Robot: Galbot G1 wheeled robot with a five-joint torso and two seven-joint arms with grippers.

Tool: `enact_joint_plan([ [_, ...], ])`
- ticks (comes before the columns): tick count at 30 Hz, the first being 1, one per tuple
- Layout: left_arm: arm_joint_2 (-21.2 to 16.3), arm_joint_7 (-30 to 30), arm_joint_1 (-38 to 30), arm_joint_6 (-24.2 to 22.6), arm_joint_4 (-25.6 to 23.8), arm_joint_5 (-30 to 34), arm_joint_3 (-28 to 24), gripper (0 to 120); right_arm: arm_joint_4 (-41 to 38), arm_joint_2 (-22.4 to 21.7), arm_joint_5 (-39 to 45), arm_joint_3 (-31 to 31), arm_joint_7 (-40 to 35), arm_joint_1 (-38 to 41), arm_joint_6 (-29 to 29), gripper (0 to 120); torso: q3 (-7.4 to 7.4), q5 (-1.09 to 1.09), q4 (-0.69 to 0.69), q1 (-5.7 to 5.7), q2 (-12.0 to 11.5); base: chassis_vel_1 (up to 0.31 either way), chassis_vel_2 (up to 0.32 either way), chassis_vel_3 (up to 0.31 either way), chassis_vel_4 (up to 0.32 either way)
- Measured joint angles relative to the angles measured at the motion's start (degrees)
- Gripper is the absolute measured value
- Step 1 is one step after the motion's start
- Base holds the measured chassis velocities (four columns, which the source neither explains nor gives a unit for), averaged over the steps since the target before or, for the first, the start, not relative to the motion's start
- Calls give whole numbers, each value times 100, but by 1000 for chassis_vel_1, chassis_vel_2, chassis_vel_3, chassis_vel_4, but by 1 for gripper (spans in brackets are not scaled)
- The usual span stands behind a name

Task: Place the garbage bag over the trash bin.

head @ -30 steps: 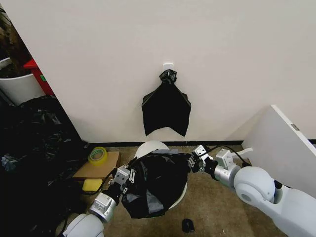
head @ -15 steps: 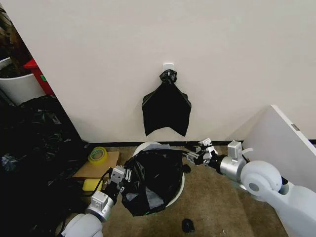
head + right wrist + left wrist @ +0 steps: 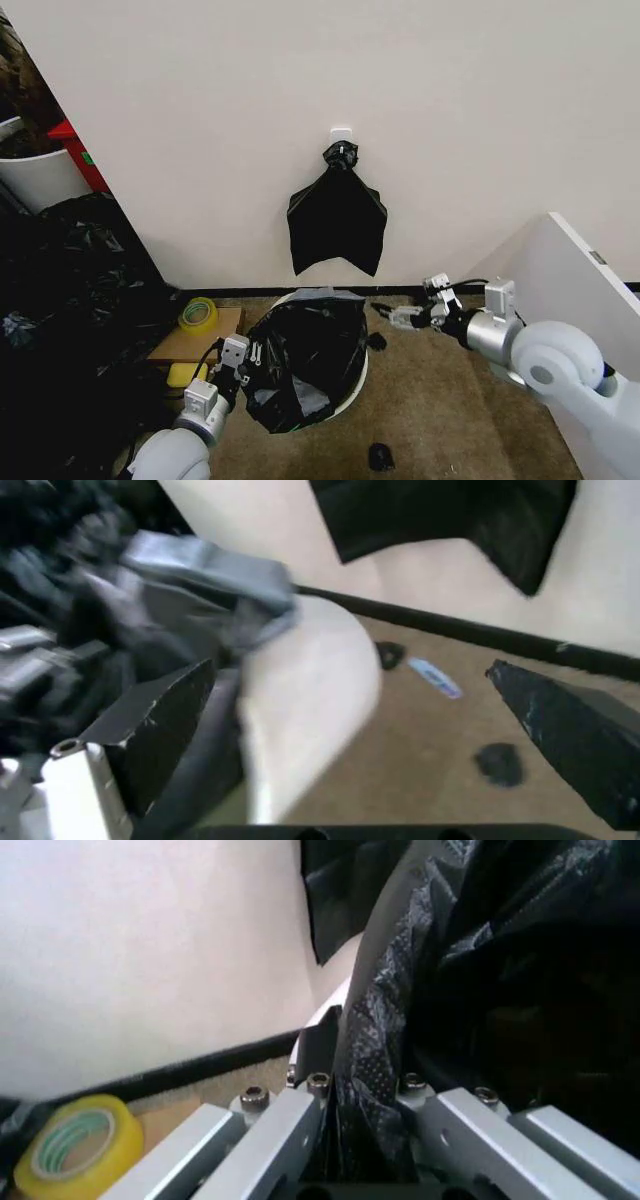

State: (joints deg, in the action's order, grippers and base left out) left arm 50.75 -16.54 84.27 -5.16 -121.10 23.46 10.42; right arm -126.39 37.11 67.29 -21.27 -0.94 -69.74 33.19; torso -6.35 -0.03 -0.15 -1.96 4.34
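The glossy black garbage bag (image 3: pixel 305 350) lies draped over the trash bin (image 3: pixel 352 388), whose white rim shows at the lower right. My left gripper (image 3: pixel 250 362) is shut on the bag's left edge; the left wrist view shows the film (image 3: pixel 500 990) pinched between the fingers (image 3: pixel 300 1117), beside the bin's wall (image 3: pixel 375 937). My right gripper (image 3: pixel 392 316) hangs open to the right of the bag, clear of it. In the right wrist view its fingers (image 3: pixel 160 720) stand wide apart before the bin (image 3: pixel 310 705) and the bag (image 3: pixel 90 592).
A knotted black bag (image 3: pixel 337 215) hangs on the wall behind. A yellow tape roll (image 3: pixel 198 314) and sponge (image 3: pixel 185 374) lie on cardboard at left, beside a heap of black plastic (image 3: pixel 70 300). A white board (image 3: pixel 560 300) leans at right. A small dark object (image 3: pixel 379 456) lies on the carpet.
My right gripper let go of the bag's right edge and drew back to the right. The left gripper, still holding the bag, shifted slightly down and left, and the bag settled leftward over the bin.
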Motion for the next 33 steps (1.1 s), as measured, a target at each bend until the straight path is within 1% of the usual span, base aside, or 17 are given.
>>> enact_joint_plan([
  [2,16,-36,-2,-32,-9,66,0,0,-65,50,131,-109,-30,-96,-22,100,0,0,1,0,0,0,0,0,0],
  [4,82,-199,-13,-172,-75,397,9,0,-360,235,450,-459,-144,-487,-86,100,0,-2,0,0,0,0,0,0,0],
  [6,102,-240,-12,-211,-97,490,13,0,-454,304,484,-527,-177,-625,-90,100,0,-2,0,0,0,0,0,0,0],
  [7,134,-306,-11,-273,-135,647,16,0,-564,433,444,-572,-239,-813,-93,100,0,-3,-1,0,0,0,0,0,0],
  [8,172,-371,-14,-350,-191,827,16,0,-645,629,269,-564,-334,-998,-95,100,0,-1,-1,0,0,0,0,0,0],
  [9,172,-371,-14,-350,-191,827,16,0,-645,629,269,-564,-334,-998,-95,100,0,-1,-1,0,0,0,0,0,0],
  [13,212,-446,-56,-451,-268,1024,11,0,-698,1030,26,-451,-525,-1264,-92,100,0,0,0,0,0,0,0,0,0],
  [16,212,-453,-55,-465,-292,1044,9,0,-752,1153,-141,-349,-546,-1323,-88,100,1,-1,0,0,0,0,0,0,0],
  [19,217,-455,-48,-466,-297,1045,9,0,-784,1204,-258,-251,-559,-1322,-80,96,0,-2,0,0,0,0,0,0,0],
  [21,227,-455,-17,-467,-322,1042,11,0,-829,1266,-381,-57,-579,-1295,-58,85,0,-2,0,0,0,0,0,0,0],
  [22,227,-455,-17,-467,-322,1042,11,0,-829,1266,-381,-57,-579,-1295,-58,85,0,-2,0,0,0,0,0,0,0],
  [24,235,-455,19,-467,-347,1032,24,0,-856,1299,-465,110,-579,-1274,-57,74,0,-1,0,0,0,0,0,0,0],
  [25,239,-455,36,-467,-356,1028,32,0,-872,1317,-494,181,-579,-1265,-57,71,0,-2,0,0,0,0,0,0,0],
  [26,239,-455,36,-467,-356,1028,32,0,-872,1317,-494,181,-579,-1265,-57,71,0,-2,0,0,0,0,0,0,0],
  [29,240,-452,97,-462,-384,1021,55,0,-890,1355,-596,344,-591,-1233,-56,57,0,-2,1,0,0,0,0,0,0],
  [30,240,-452,97,-462,-384,1021,55,0,-890,1355,-596,344,-591,-1233,-56,57,0,-2,1,0,0,0,0,0,0],
  [33,233,-452,124,-455,-413,1022,82,0,-890,1383,-631,416,-695,-1189,-83,40,0,-1,0,0,0,0,0,0,0],
])
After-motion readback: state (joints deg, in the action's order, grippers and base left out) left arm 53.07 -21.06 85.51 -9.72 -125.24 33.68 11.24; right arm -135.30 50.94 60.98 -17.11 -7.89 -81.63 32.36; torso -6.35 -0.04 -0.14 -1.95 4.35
